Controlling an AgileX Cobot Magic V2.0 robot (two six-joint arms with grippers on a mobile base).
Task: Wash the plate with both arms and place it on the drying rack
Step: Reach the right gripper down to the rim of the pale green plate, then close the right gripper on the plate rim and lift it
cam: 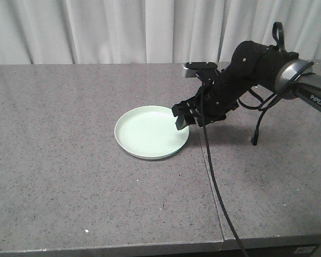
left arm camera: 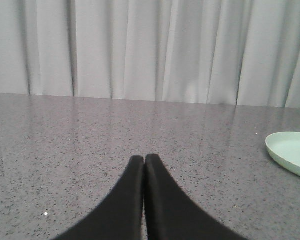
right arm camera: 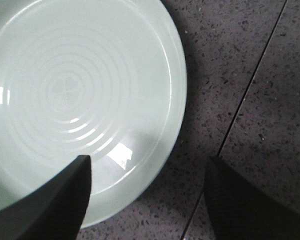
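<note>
The pale mint-green plate (cam: 151, 131) lies flat on the grey speckled counter, near the middle. My right gripper (cam: 186, 119) hangs open just over its right rim. In the right wrist view the plate (right arm camera: 85, 95) fills the upper left, one finger (right arm camera: 60, 200) sits over its inside and the other over the counter, with the rim between them. My left gripper (left arm camera: 143, 161) is shut and empty, held well above bare counter, with the plate's edge (left arm camera: 292, 152) far to its right. The left arm is out of the front view. The drying rack is out of view.
A seam (cam: 206, 155) between two counter slabs runs from the right gripper toward the front edge, with a black cable along it. White curtains (cam: 123, 29) hang behind the counter. The right arm (cam: 289, 75) reaches in from the right.
</note>
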